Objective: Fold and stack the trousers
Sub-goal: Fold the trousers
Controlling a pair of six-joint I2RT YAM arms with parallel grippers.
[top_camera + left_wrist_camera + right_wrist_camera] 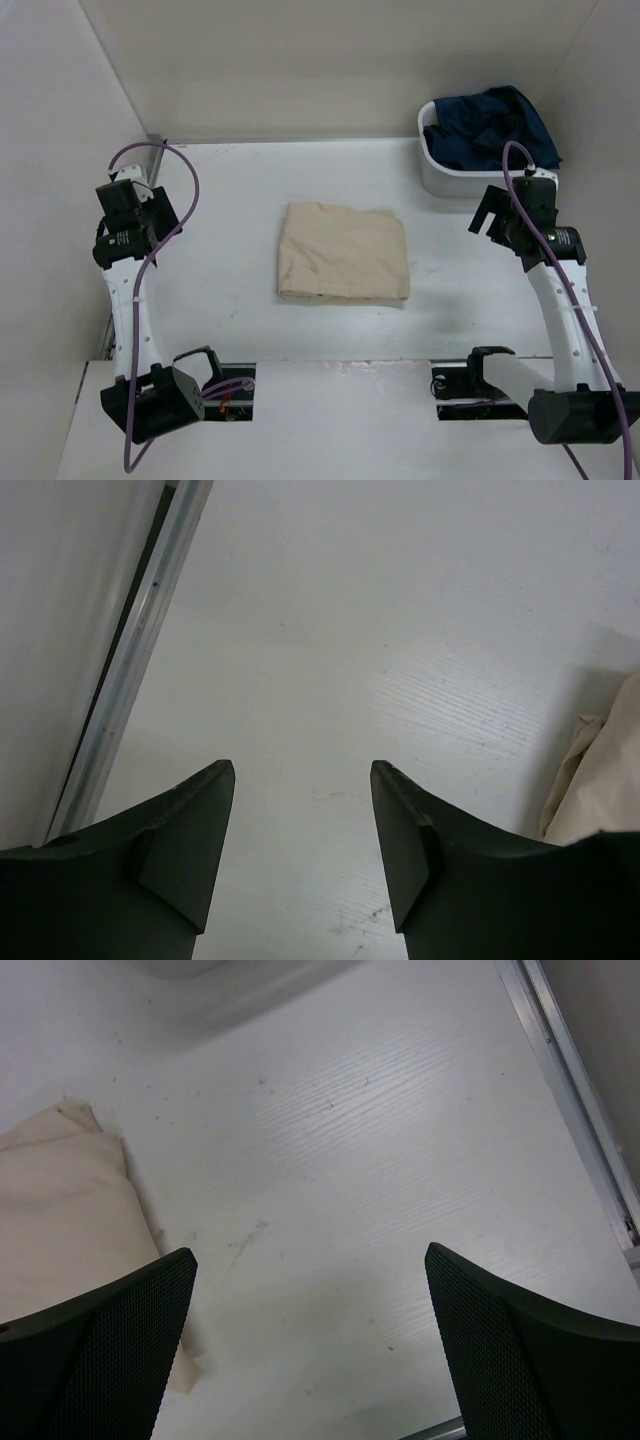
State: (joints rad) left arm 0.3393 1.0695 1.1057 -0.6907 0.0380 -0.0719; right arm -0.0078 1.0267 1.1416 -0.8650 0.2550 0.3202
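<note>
A pair of beige trousers lies folded into a flat rectangle at the middle of the white table. Its edge shows at the right of the left wrist view and at the left of the right wrist view. Dark navy trousers are heaped in a white bin at the back right. My left gripper is open and empty, raised over the table's left side. My right gripper is open and empty, raised right of the beige trousers, near the bin.
White walls enclose the table on the left, back and right. A metal rail runs along the table's left edge, and another along the right edge. The arm bases sit at the near edge.
</note>
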